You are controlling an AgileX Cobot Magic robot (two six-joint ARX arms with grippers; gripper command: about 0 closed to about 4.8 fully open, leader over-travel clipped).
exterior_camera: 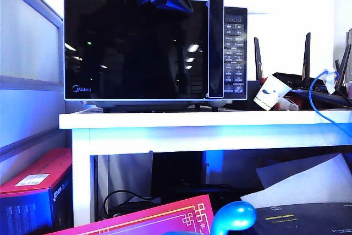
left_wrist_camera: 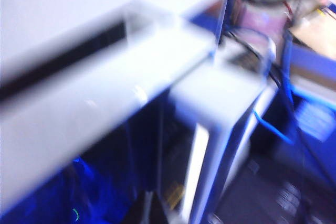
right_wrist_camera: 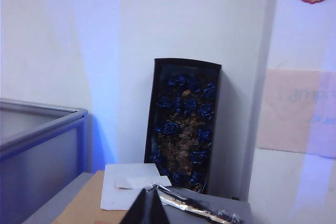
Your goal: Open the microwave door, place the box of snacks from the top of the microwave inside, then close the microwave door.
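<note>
The microwave door [exterior_camera: 135, 48] is slightly ajar. Both grippers, left gripper [left_wrist_camera: 149, 211] and right gripper [right_wrist_camera: 144, 211], are pinched closed, holding nothing. Hook the handle strip [exterior_camera: 215, 48], pull slowly.

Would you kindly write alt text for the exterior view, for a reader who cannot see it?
A black microwave with its glossy microwave door slightly ajar sits on a white table. Dark blue arm parts hang over its top edge, and a router stands to its right.
</note>
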